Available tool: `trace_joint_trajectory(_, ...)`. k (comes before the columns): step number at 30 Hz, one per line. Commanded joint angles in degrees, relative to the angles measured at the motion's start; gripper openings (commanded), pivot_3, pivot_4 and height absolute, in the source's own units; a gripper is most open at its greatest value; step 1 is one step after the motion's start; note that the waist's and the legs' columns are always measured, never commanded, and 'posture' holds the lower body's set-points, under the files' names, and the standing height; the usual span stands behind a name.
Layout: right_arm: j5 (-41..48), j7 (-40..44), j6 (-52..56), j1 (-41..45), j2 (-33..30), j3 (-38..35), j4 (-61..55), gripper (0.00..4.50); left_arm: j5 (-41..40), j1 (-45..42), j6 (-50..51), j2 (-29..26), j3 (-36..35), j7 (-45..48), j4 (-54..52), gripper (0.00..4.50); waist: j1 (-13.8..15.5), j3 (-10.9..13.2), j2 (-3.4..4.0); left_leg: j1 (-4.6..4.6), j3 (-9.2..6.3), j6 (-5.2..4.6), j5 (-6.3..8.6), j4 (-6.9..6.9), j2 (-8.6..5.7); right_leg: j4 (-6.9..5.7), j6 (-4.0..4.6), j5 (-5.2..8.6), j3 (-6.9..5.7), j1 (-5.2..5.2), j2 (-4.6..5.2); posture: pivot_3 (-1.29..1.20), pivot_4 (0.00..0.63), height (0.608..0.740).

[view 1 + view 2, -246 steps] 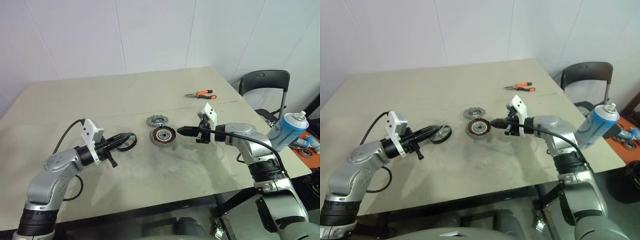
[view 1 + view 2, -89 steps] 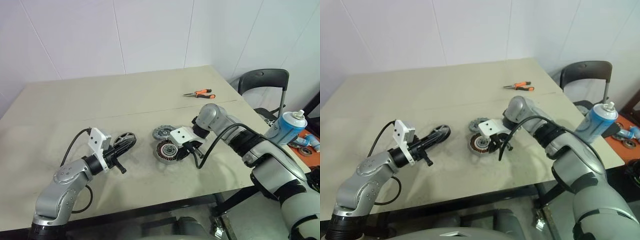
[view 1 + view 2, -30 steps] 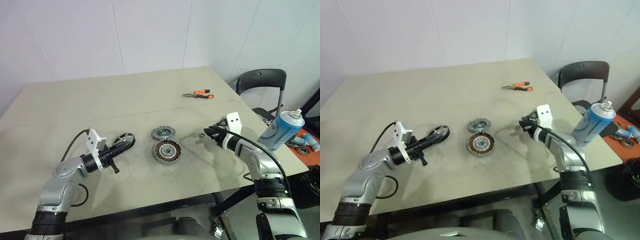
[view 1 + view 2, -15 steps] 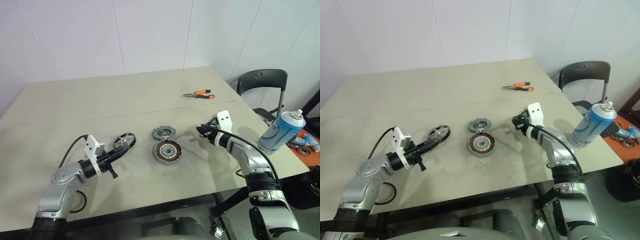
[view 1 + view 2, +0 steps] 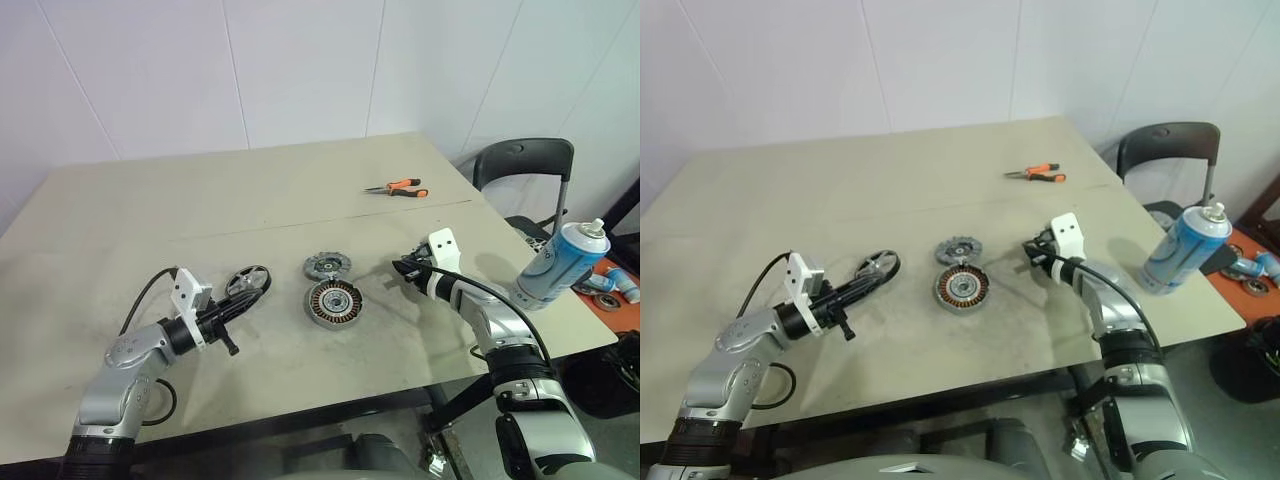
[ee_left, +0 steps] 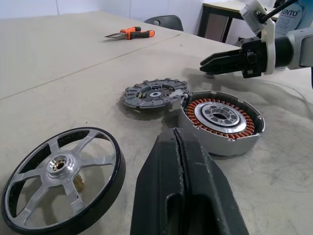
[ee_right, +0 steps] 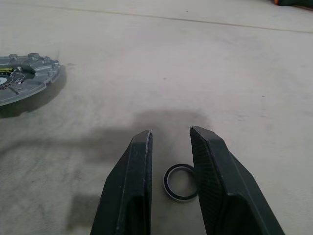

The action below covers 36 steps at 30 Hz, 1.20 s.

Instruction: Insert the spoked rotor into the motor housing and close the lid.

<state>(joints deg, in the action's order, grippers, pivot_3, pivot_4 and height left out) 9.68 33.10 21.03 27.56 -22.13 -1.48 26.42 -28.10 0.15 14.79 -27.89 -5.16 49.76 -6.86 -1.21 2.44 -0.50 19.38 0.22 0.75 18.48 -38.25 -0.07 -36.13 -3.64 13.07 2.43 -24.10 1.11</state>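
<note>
A beige desk stands against a white wall, with a dark chair at its right corner. On the left, the left gripper has its fingers pressed together with nothing between them; the spoked rotor lies flat on the desk just beyond its tip — whether they touch I cannot tell. Near the middle sits the motor housing, copper windings facing up, and the lid lies just behind it, close beside. Farther back on the right lie orange-handled pliers. To the right of the housing and apart from it, the right gripper hovers low with a narrow gap between its fingers, and a small dark ring lies on the desk below that gap. At the right edge stands a blue spray can.
</note>
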Motion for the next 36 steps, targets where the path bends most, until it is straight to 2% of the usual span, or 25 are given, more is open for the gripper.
trace_joint_trajectory(1,-0.58,0.69,-0.43,0.1,-0.36,0.57,-1.53,1.29,-0.62,-0.83,1.6,-0.38,0.0,-0.97,-3.74,0.0,0.01,0.0,0.0,0.0,0.0,0.0,0.0,0.0,0.0,0.0,0.0,0.0,0.0,0.0,0.0,0.0,0.0,0.74)
trace_joint_trajectory(5,-0.6,-1.33,-1.9,0.89,-0.53,-1.15,1.03,1.29,-1.17,-0.95,4.15,-0.4,-0.03,-2.35,-6.67,0.0,0.03,-0.01,-0.01,0.01,0.0,0.0,0.0,0.0,0.0,0.0,0.0,0.0,0.0,0.0,0.01,0.0,0.0,0.74)
trace_joint_trajectory(16,2.77,1.17,-0.69,1.95,0.7,-2.72,-1.63,1.29,-2.77,-2.84,11.43,-0.17,0.13,-6.44,-13.2,0.0,-0.03,0.0,-0.01,-0.01,0.0,0.0,0.0,0.0,0.0,-0.02,-0.01,0.0,0.02,0.0,-0.02,0.0,0.0,0.74)
trace_joint_trajectory(27,3.01,-0.58,-0.31,2.52,0.33,-4.47,-0.56,1.29,-4.33,-4.54,16.38,-0.08,0.57,-9.76,-17.41,0.0,0.01,-0.01,-0.01,0.0,0.0,0.0,0.0,0.0,-0.02,-0.01,-0.01,-0.01,0.03,0.0,-0.02,0.0,0.0,0.74)
trace_joint_trajectory(30,3.59,0.13,0.33,2.28,0.72,-4.51,-1.95,1.81,-4.7,-4.89,17.14,-0.16,0.55,-10.25,-17.86,0.0,0.01,0.0,-0.01,0.0,0.0,0.0,0.0,0.0,-0.04,-0.01,-0.01,0.0,0.03,0.0,-0.02,0.0,0.0,0.74)
trace_joint_trajectory(33,3.41,0.75,1.24,2.25,0.66,-3.66,-1.95,2.75,-5.05,-5.26,17.91,-0.16,0.7,-10.82,-18.47,0.0,-0.02,0.0,-0.01,0.0,0.0,0.0,0.0,0.0,-0.06,-0.01,-0.01,-0.01,0.03,0.0,-0.04,0.0,0.0,0.74)
trace_joint_trajectory(36,2.92,-0.02,1.19,2.46,0.7,-3.71,-0.91,2.75,-5.39,-5.58,18.42,-0.27,0.81,-11.24,-18.8,0.0,0.0,0.0,-0.01,0.0,0.0,0.0,0.0,0.0,-0.06,-0.01,-0.01,-0.01,0.11,0.0,-0.11,0.0,0.0,0.74)
